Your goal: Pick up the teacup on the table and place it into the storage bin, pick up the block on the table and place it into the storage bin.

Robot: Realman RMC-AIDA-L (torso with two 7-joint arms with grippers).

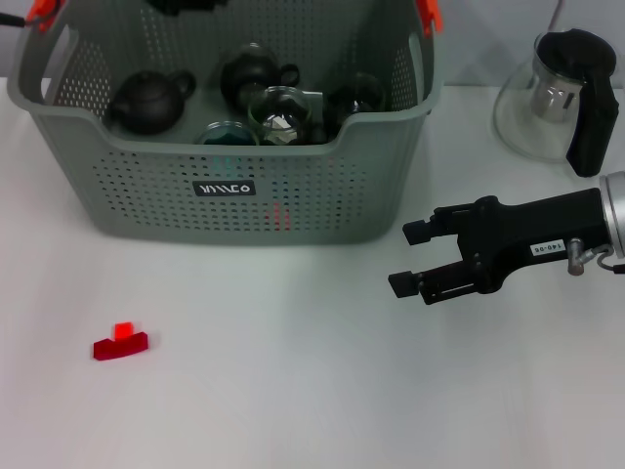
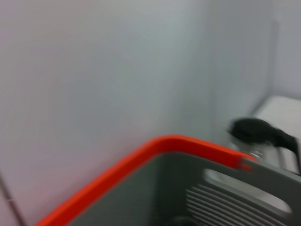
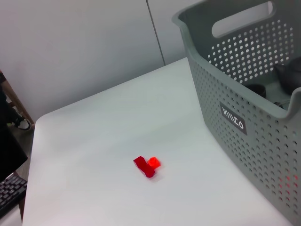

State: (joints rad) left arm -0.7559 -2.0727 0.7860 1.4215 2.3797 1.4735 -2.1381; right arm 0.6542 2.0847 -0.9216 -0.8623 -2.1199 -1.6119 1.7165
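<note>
The grey perforated storage bin (image 1: 146, 186) stands at the back of the white table, also seen in the right wrist view (image 3: 244, 155). Inside it are dark teapots (image 1: 146, 101) and a glass teacup (image 1: 278, 112). The small red block (image 1: 120, 342) lies on the table front left of the bin, and the right wrist view shows the block (image 3: 146, 165) too. My right gripper (image 1: 415, 259) hovers open and empty to the right of the bin, pointing left. A dark part of my left arm (image 1: 186, 5) shows at the top edge above the bin.
A glass teapot with a black handle (image 1: 557, 98) stands at the back right, behind my right arm. The left wrist view shows the bin's orange rim (image 2: 141, 157) close up. White tabletop stretches between the block and the right gripper.
</note>
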